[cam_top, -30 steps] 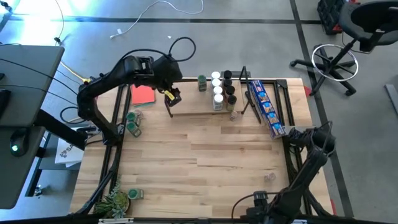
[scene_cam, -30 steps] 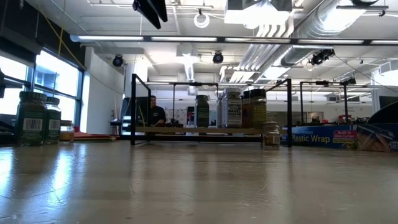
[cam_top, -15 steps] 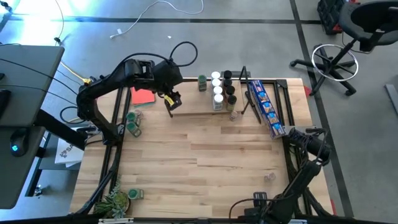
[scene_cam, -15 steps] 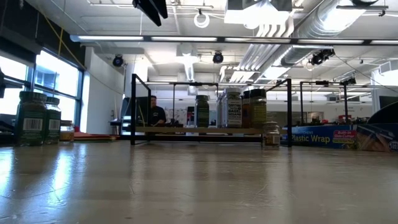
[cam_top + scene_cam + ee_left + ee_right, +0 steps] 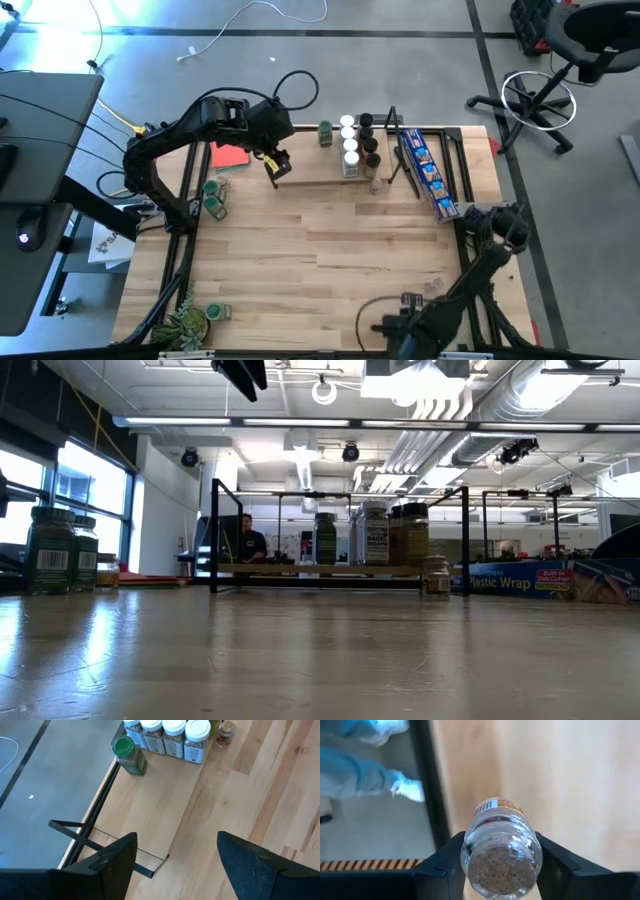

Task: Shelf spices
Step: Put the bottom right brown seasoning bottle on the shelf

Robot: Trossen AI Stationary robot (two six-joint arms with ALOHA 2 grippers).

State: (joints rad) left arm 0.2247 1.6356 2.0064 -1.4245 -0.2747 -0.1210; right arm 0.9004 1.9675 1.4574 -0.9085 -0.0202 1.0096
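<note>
The shelf (image 5: 310, 172) stands at the table's far edge with several spices (image 5: 350, 145) clustered on its right half; they also show in the low view (image 5: 375, 535). My left gripper (image 5: 175, 865) hangs open above the shelf's bare left end (image 5: 150, 815). My right gripper (image 5: 503, 222) points down near the table's near edge, right of the middle, shut on a small clear jar (image 5: 500, 855) with a cork top. Two green-lidded jars (image 5: 213, 195) stand by the left edge, and another clear jar (image 5: 432, 285) stands at the near right. My right gripper pinches the clear jar between its two fingers (image 5: 445, 865), one on each side of the round wall just below the cork top (image 5: 470, 845). The fingers come from above, pointing down. The jar stays upright; whether its base rests on the table is hidden.
A long blue packet (image 5: 428, 172) lies beside the shelf's right wire frame, a red card (image 5: 230, 153) beyond its left end. A potted plant (image 5: 185, 323) and a green-lidded jar (image 5: 218, 312) stand at the near left corner. A small jar (image 5: 435, 575) stands in front of the shelf.
My right arm has swung its elbow toward the table's left, and its gripper has shifted a little and sunk by the near edge. My left arm has kept still.
</note>
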